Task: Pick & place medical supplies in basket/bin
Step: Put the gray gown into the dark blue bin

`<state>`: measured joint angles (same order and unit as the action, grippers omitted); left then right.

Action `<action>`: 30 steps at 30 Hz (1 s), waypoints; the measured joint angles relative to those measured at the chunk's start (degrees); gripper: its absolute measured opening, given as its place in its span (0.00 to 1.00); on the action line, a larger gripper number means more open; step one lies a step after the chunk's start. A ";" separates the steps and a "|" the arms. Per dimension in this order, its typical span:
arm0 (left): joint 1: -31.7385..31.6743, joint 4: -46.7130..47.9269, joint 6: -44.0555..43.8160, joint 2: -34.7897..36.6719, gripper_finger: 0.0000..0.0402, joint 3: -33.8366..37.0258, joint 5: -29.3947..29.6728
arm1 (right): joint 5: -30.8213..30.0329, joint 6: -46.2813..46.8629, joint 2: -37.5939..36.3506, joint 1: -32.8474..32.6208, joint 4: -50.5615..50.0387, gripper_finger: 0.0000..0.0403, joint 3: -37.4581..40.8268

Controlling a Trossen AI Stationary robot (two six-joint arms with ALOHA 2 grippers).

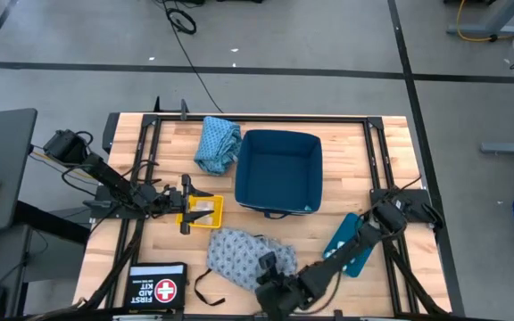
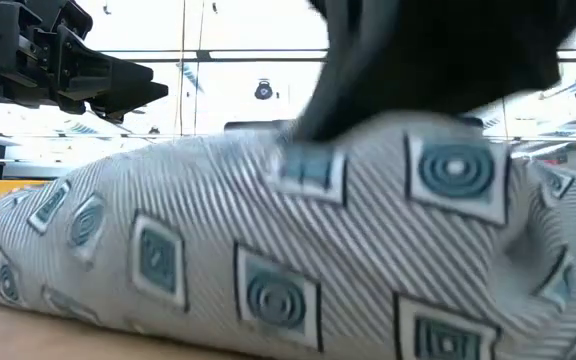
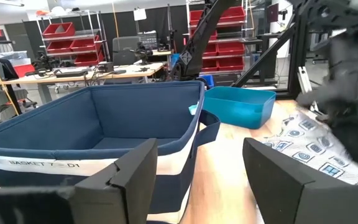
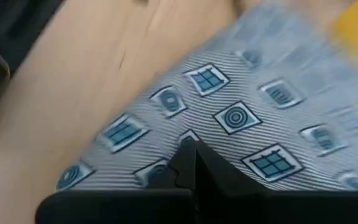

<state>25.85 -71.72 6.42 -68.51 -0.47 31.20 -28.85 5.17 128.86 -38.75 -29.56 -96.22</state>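
The grey-blue patterned garment (image 1: 239, 252) lies crumpled on the table near the front edge, with its dark strap (image 1: 205, 280) trailing to the left. My right gripper (image 1: 269, 267) is down on its near right part, fingers shut; the garment fills the low view (image 2: 218, 250). The teal-blue garment (image 1: 218, 143) lies at the far left of the dark blue basket (image 1: 279, 169). My left gripper (image 1: 186, 205) is open and empty, left of the basket by a yellow bin (image 1: 203, 211). No white rolls show. My right gripper is shut on the grey-blue garment's upper surface (image 4: 166, 140), near its near right end. The fingers (image 4: 185, 165) come from above, slanting toward the table's left. Their own tips hide how much cloth is between them. The garment still lies on the table.
A first aid kit case (image 1: 157, 287) lies at the front left. A teal tray (image 1: 351, 242) lies under my right arm at the front right. The basket's dark blue and white wall (image 3: 104, 124) stands straight ahead of my left gripper. Black frame rails run along the table's sides.
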 joint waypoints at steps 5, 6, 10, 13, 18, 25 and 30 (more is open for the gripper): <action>0.00 0.01 0.00 0.00 0.56 0.00 0.00 | 10.24 4.28 -0.52 2.07 0.91 0.00 4.23; 0.00 0.00 0.00 0.00 0.56 0.00 0.00 | 11.85 5.09 -0.52 2.40 1.13 0.00 4.98; 0.00 0.00 0.00 0.00 0.56 0.00 0.02 | 15.55 5.99 -0.66 2.74 -0.52 0.00 6.17; -0.02 0.00 0.02 0.00 0.56 0.00 0.17 | 15.99 6.19 -0.79 2.61 -4.26 0.00 6.11; -0.02 0.00 0.09 0.00 0.56 0.00 0.20 | 12.36 6.43 -1.04 2.48 -13.12 0.00 6.00; -0.02 0.00 0.17 0.00 0.56 0.00 0.26 | 0.93 10.20 -2.66 2.40 -23.79 0.00 6.11; -0.02 0.00 0.17 0.00 0.56 0.00 0.28 | -3.96 10.71 -6.53 -0.52 -25.26 0.00 3.62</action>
<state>25.82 -71.72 6.59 -68.51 -0.47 31.48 -32.82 15.88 122.33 -39.28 -54.82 -92.60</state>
